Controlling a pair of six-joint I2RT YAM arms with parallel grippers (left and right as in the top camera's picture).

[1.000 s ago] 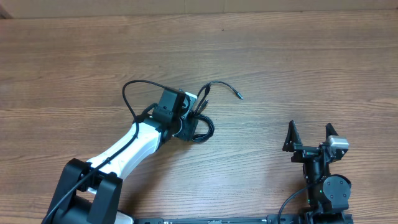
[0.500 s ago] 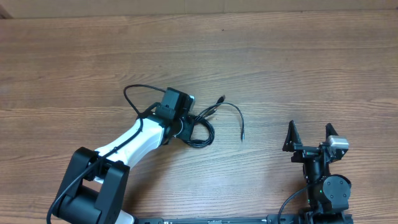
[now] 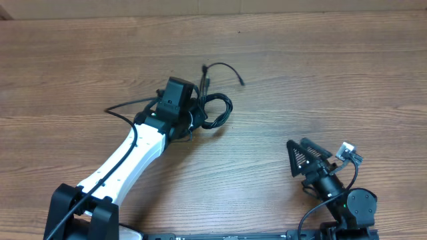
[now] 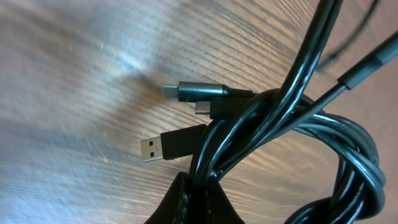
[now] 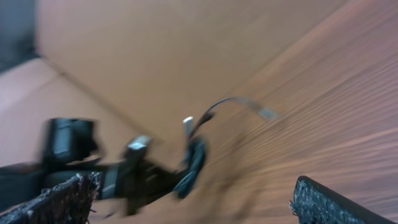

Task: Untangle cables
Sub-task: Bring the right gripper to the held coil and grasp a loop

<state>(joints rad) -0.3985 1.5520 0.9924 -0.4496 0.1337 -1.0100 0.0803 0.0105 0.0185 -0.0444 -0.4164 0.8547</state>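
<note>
The cables (image 3: 215, 110), bundled in tangled loops left of centre above the table (image 3: 333, 67), are clamped by the left gripper (image 3: 192, 115). The right gripper (image 3: 300, 157) is held wide apart, empty, near right. The bundle seems anchored; next, a free end must be gripped and drawn clear.

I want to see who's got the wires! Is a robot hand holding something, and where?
The left gripper is clamped on the cables, gripping the tangled loops near the plugs. The right gripper is open and holds nothing.

left arm (image 3: 130, 153) white with black joints; right wrist (image 3: 353, 203) black, jaws seemingly textured.
</note>
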